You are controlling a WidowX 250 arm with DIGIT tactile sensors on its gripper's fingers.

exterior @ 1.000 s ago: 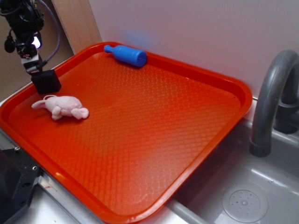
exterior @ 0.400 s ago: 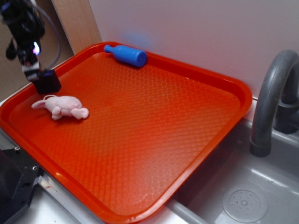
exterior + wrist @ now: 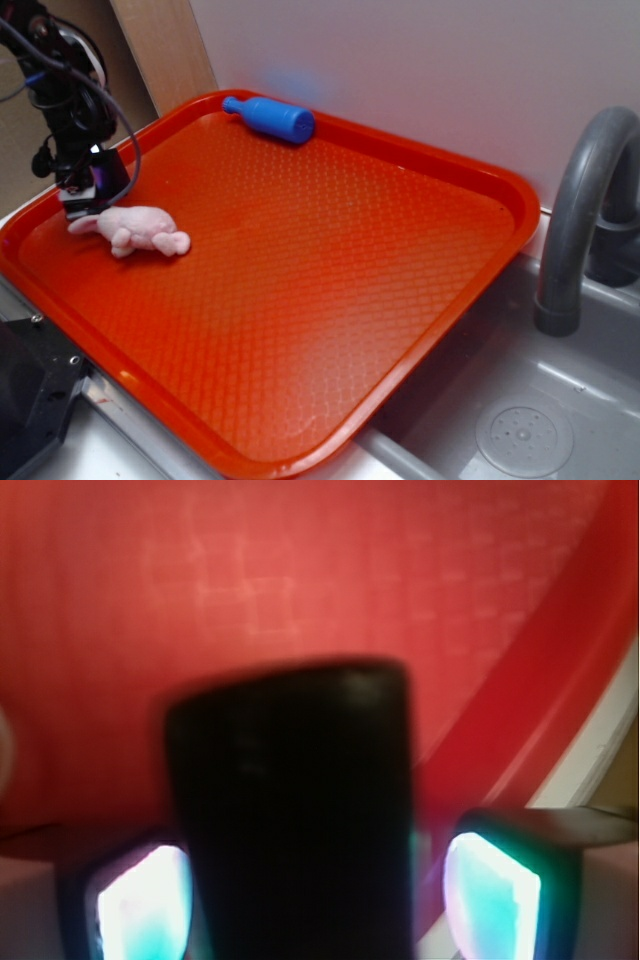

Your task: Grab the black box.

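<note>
Straddling the black box [image 3: 295, 810] on the red tray [image 3: 330, 260], tool [image 3: 315, 895] spread; apparently centred, so close squarely, clear of the pink mouse [image 3: 135, 229].

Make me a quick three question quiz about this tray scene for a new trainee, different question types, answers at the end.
1. True or false: the bottle lies beside the mouse.
2. In the wrist view, what sits between the gripper's fingers? A) bottle B) black box C) mouse
3. What stands right of the tray?

Key: 1. False, it lies at the far rim. 2. B. 3. A grey faucet over a sink.
</note>
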